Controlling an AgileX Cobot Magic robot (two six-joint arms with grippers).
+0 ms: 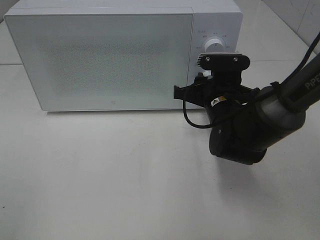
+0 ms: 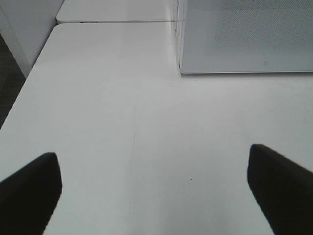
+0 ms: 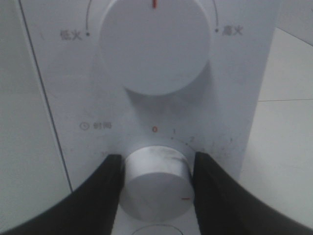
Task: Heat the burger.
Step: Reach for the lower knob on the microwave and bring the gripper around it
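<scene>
While the high camera shows the whole microwave [image 1: 115, 60] with its frosted door [image 1: 75, 80] closed, it hides the lower knob behind the right arm [image 1: 240, 135]. Only the upper knob [image 1: 214, 44] shows there. The right wrist view gives us what that one lacks: the lower knob [image 3: 156, 191] on the microwave's control panel, with the right gripper [image 3: 157, 169] set around it. Its black fingers [image 3: 93, 196] press against both sides of the knob, so the jaws are partly closed and gripping it. The left wrist view shows the left gripper [image 2: 152, 161] in front of the microwave's door, over the white table [image 2: 122, 98]. Its jaws are spread wide and hold nothing. We cannot tell where the burger is, as no view shows it.
</scene>
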